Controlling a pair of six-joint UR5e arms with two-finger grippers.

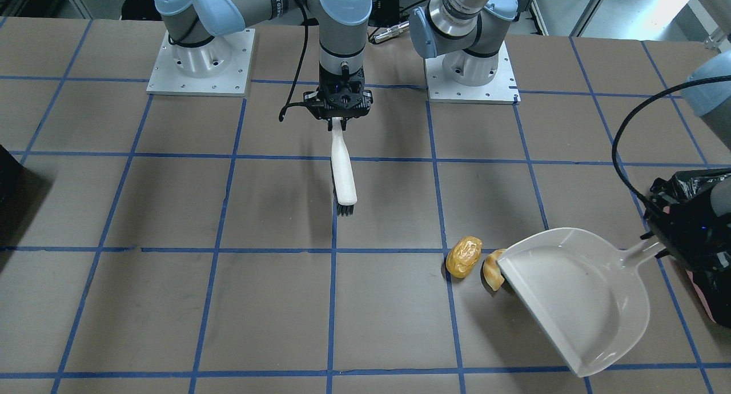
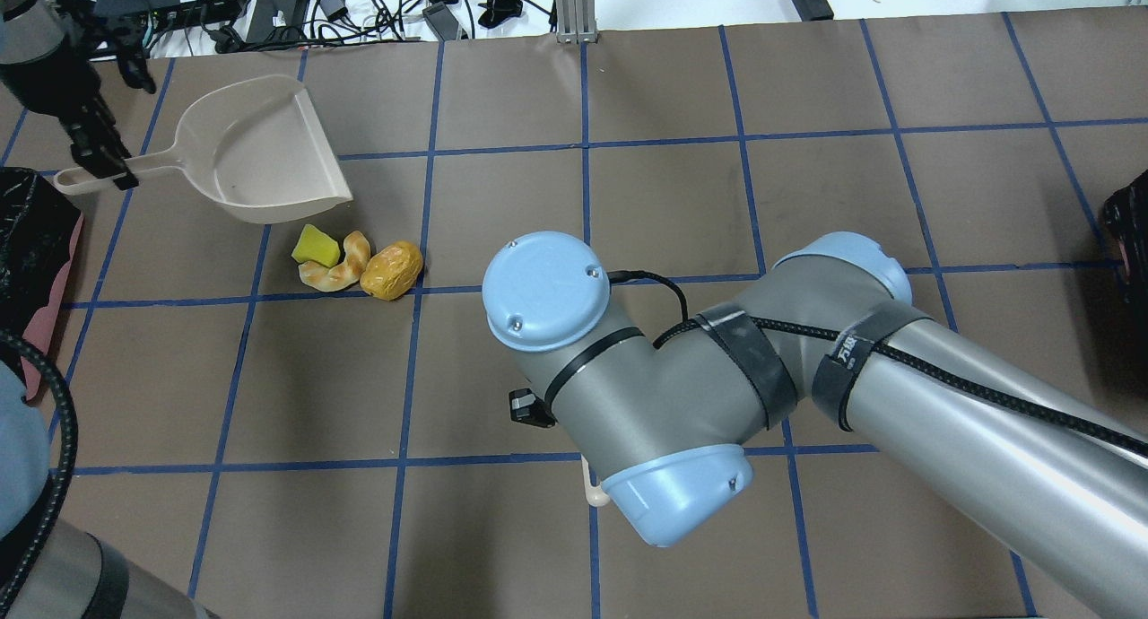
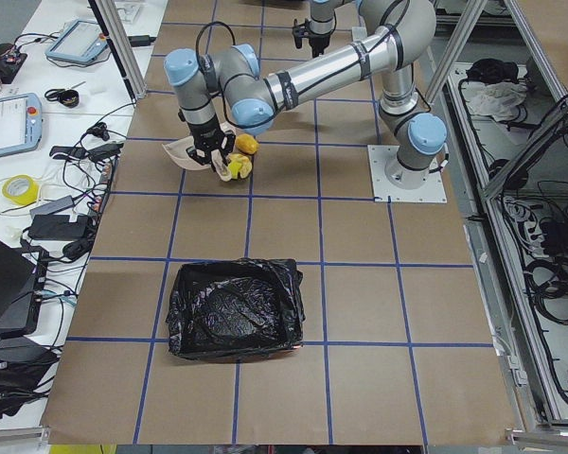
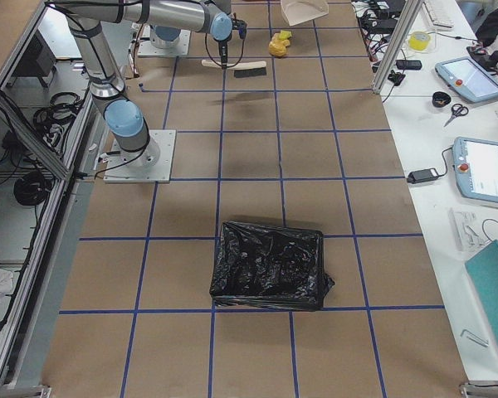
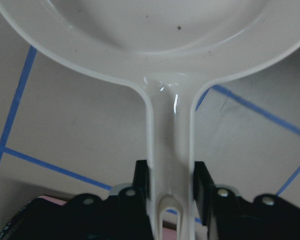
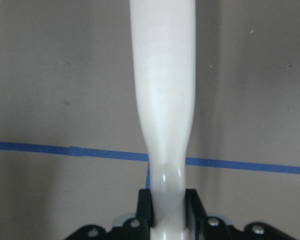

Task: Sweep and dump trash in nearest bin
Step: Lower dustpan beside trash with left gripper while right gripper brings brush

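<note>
The brown, blue-gridded table [image 1: 171, 211] is carrying the food, sponge and bin. Front view: the right gripper [image 1: 338, 119] is clamping the white brush [image 1: 344, 168] handle; the left gripper [image 1: 661, 247] is clamping the dustpan [image 1: 571, 297] handle, the amber lump [image 1: 464, 257] and croissant piece [image 1: 493, 271] lying by the pan's lip. Overhead: the sponge wedge [image 2: 316, 245] is touching the croissant piece. Left side view: the bin [image 3: 232, 307] is sitting well apart from them.
</note>
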